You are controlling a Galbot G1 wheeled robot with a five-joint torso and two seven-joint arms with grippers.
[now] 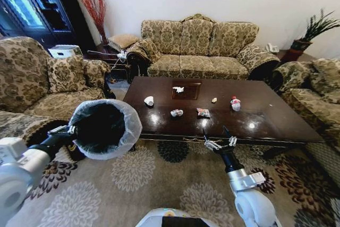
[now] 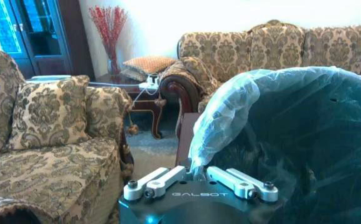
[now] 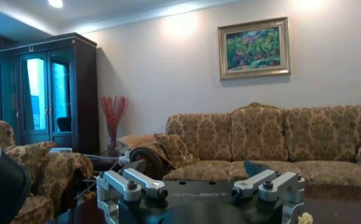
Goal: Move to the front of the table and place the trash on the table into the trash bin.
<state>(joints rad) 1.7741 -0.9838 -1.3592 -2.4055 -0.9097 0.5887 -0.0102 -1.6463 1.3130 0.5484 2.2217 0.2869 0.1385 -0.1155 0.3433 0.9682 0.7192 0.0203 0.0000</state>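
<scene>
The dark glossy table (image 1: 265,115) stands in front of me. Trash lies on it: a white cup (image 1: 149,101), a crumpled tissue (image 1: 178,90), two shiny wrappers (image 1: 176,112) (image 1: 203,112), a yellow scrap (image 1: 214,100) and a small red-capped bottle (image 1: 235,103). My left gripper (image 1: 69,129) is shut on the rim of the black trash bin (image 1: 104,128), holding it off the floor left of the table. The left wrist view has the gripper (image 2: 199,178) pinching the bagged rim of the bin (image 2: 292,140). My right gripper (image 1: 218,141) (image 3: 199,183) hangs open at the table's front edge.
A long patterned sofa (image 1: 199,49) runs behind the table, with armchairs at the left (image 1: 32,78) and right (image 1: 313,86). A patterned rug (image 1: 159,179) covers the floor between me and the table. A dark cabinet (image 1: 32,3) stands at the back left.
</scene>
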